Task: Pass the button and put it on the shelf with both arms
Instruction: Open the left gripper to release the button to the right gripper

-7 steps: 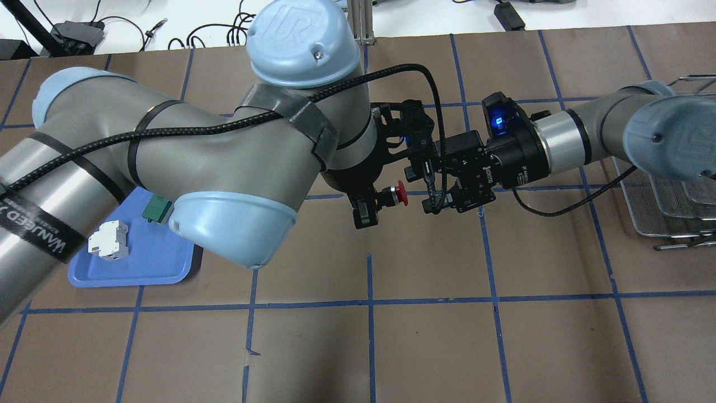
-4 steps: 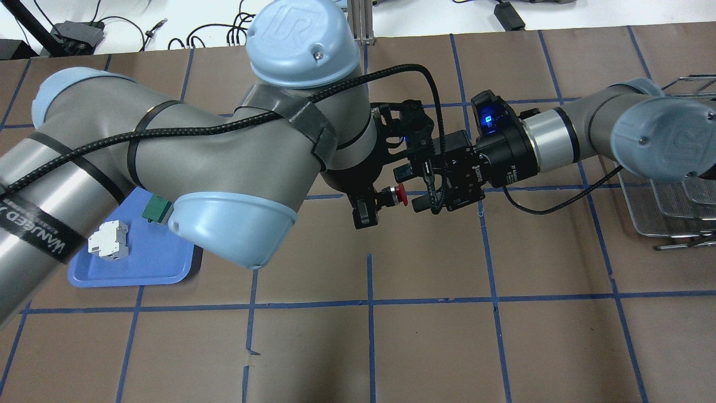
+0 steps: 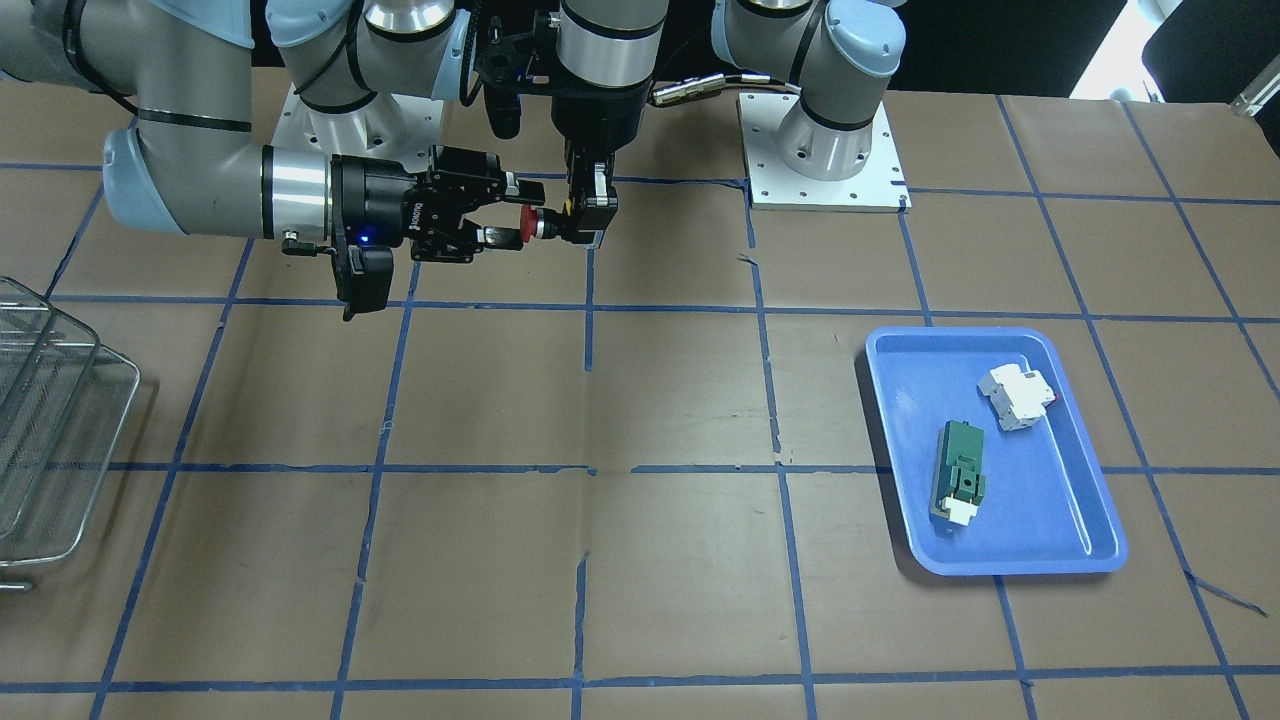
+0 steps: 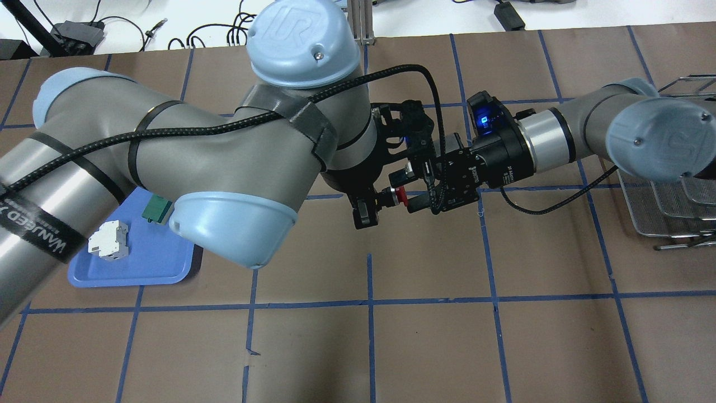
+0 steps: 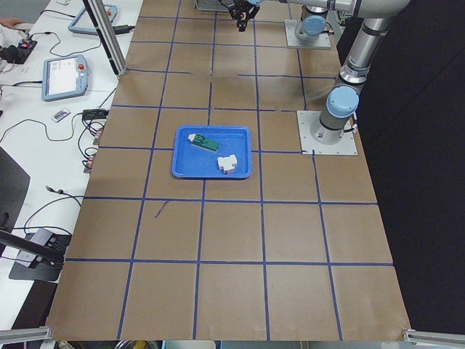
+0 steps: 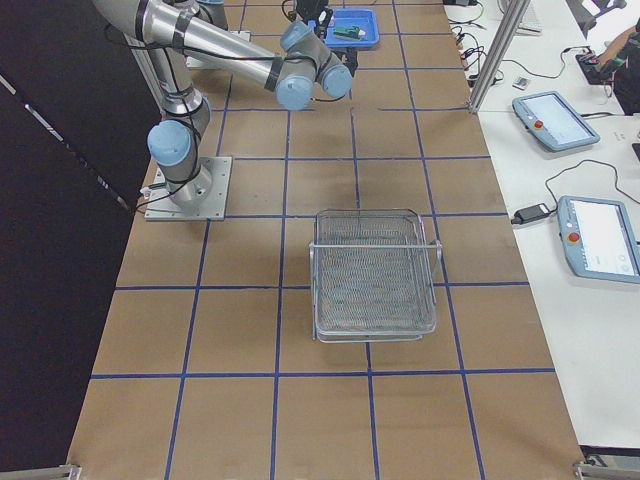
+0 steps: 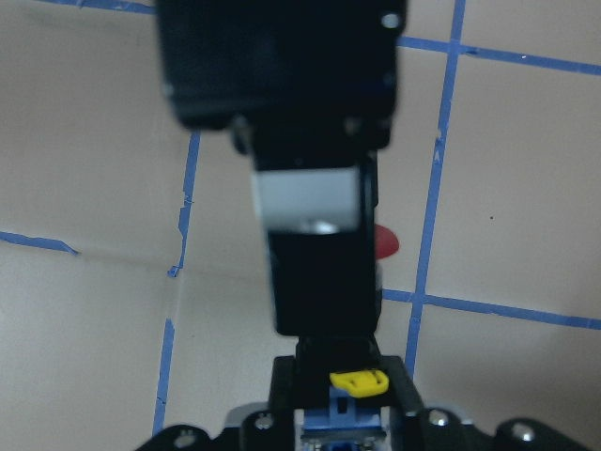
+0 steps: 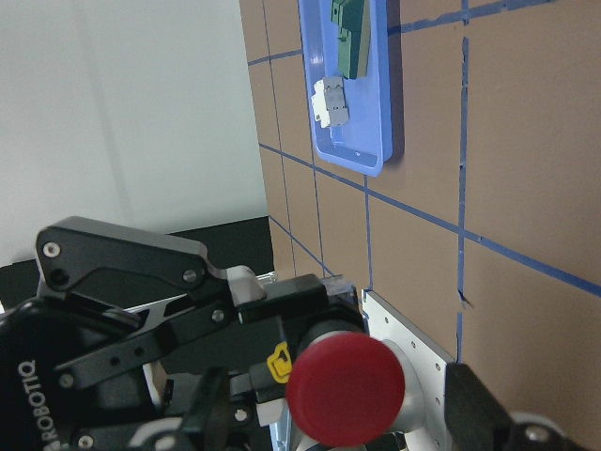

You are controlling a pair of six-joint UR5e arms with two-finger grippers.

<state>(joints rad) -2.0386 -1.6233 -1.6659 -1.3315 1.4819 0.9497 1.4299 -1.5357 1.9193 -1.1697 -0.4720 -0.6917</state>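
Observation:
The button (image 4: 399, 195), with its red cap, silver collar and black body, is held above the table by my left gripper (image 4: 372, 200), which is shut on the body. My right gripper (image 4: 406, 191) is open, and its two fingers flank the red cap without closing on it. In the front-facing view the button (image 3: 535, 223) sits between the left gripper (image 3: 590, 215) and the right gripper (image 3: 508, 212). The right wrist view shows the red cap (image 8: 346, 388) close up. The wire shelf (image 4: 671, 212) stands at the right edge of the table.
A blue tray (image 3: 1080, 520) lies on the robot's left side and holds a green block (image 3: 958, 470) and a white module (image 3: 1015, 395). The brown table has blue tape lines. The shelf also shows in the front-facing view (image 3: 50, 440).
My right gripper has moved left toward the button, and its open fingers now sit on either side of the red cap. The left arm has stayed still with the button.

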